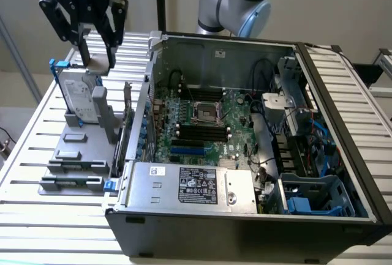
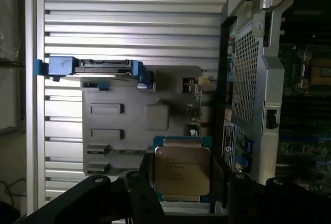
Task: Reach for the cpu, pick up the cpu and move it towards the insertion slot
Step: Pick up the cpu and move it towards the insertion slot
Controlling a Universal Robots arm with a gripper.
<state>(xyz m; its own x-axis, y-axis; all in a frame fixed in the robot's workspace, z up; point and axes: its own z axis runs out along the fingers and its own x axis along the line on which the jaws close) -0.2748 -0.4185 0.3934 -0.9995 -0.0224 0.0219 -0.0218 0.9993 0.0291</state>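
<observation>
The cpu (image 2: 182, 169), a small square chip with a silver-grey top and green edge, sits between the dark fingers (image 2: 140, 190) of my gripper (image 2: 182, 185). In the exterior view the gripper (image 1: 98, 57) hangs at the far left, shut on the cpu (image 1: 98, 63), lifted above the grey fixture (image 1: 76, 155). An empty square-topped post (image 2: 156, 116) shows on the fixture below. The insertion slot (image 1: 205, 114), a dark socket with a shiny frame, lies at the centre of the green motherboard (image 1: 236, 109) inside the open case, well to the exterior view's right of the gripper.
A silver hard drive (image 1: 79, 97) with a blue bracket stands upright in the fixture just under the gripper. The case wall (image 1: 149, 81) rises between the fixture and the motherboard. A power supply (image 1: 196, 185) fills the case's near side. The arm's base (image 1: 236, 2) stands behind the case.
</observation>
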